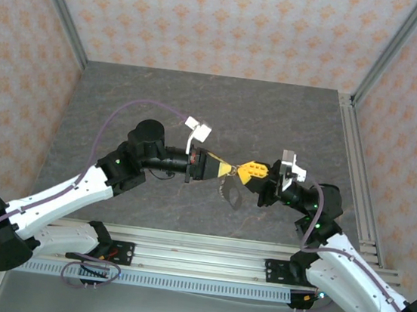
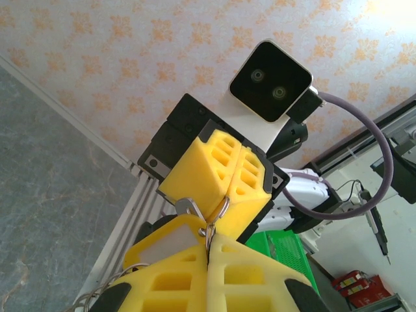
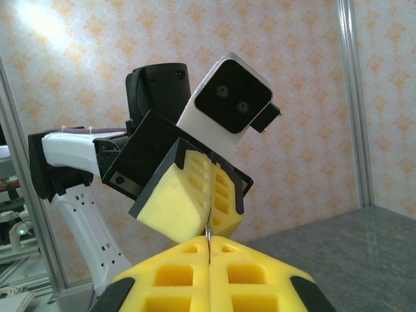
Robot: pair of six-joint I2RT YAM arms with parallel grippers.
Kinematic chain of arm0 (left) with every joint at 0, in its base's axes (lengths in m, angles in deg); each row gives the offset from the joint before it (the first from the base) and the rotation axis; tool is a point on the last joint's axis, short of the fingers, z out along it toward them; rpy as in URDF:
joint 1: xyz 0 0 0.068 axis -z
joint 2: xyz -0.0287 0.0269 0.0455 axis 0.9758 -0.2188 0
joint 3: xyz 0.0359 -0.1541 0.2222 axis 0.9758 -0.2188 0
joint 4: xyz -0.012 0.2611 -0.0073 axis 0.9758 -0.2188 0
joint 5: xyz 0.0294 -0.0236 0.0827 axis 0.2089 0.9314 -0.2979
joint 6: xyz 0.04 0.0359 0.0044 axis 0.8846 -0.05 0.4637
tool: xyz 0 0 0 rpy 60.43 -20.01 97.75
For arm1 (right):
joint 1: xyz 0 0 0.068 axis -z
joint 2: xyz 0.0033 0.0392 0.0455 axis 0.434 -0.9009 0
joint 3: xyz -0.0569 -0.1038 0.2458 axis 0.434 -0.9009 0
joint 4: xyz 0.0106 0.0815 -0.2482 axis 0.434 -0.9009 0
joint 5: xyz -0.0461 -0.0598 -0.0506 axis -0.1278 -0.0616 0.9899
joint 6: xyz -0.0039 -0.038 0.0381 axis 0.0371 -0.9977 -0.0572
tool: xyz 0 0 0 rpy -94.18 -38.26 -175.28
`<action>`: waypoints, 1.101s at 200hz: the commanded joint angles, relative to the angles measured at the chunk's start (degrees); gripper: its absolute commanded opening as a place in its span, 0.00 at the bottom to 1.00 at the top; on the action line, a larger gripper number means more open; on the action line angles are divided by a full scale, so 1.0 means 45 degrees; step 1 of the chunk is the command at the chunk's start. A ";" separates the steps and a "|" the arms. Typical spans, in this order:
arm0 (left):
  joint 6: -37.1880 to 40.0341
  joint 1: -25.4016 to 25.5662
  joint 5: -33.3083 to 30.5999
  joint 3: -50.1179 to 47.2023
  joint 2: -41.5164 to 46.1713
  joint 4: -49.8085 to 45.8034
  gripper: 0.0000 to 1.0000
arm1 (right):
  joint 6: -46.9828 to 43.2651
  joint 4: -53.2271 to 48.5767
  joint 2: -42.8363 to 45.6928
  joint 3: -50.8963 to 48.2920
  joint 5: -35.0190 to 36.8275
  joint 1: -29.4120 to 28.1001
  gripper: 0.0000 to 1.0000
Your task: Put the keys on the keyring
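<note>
Above the middle of the table, my left gripper (image 1: 229, 171) and right gripper (image 1: 245, 170) meet tip to tip. Both are shut on the keyring, a thin metal ring (image 2: 224, 207). In the left wrist view it runs from the seam of my left gripper (image 2: 209, 246) up into the seam of the right gripper (image 2: 220, 203). The key's silvery blade (image 2: 188, 207) touches the ring where the tips meet. Its yellow head (image 2: 170, 244) lies against my left finger. In the right wrist view, the ring's edge (image 3: 208, 235) shows between my right gripper (image 3: 208, 247) and the left gripper (image 3: 209, 221). A grey loop (image 1: 228, 192) hangs below.
The grey table (image 1: 161, 104) lies under both arms, with patterned walls on three sides. An aluminium rail (image 1: 197, 246) runs along the near edge and another (image 1: 358, 174) along the right. A green crate (image 2: 286, 250) sits beyond the frame.
</note>
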 commanded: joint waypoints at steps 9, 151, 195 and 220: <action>0.0389 -0.0093 0.0671 0.0512 -0.0046 -0.0362 0.00 | -0.1408 -0.0989 0.0500 0.0862 -0.0230 -0.0056 0.00; 0.2219 -0.0083 0.2884 0.1825 -0.0957 -0.2210 0.00 | -0.0819 -0.0874 0.0193 0.1562 -0.0662 -0.0047 0.07; 0.2181 -0.0053 0.3074 0.1749 -0.0977 -0.1830 0.00 | -0.1151 -0.1920 0.0376 0.1956 -0.0209 -0.0052 0.25; 0.2130 -0.0054 0.3160 0.1636 -0.0959 -0.1633 0.00 | -0.1693 -0.3056 0.0459 0.2305 0.0122 -0.0054 0.26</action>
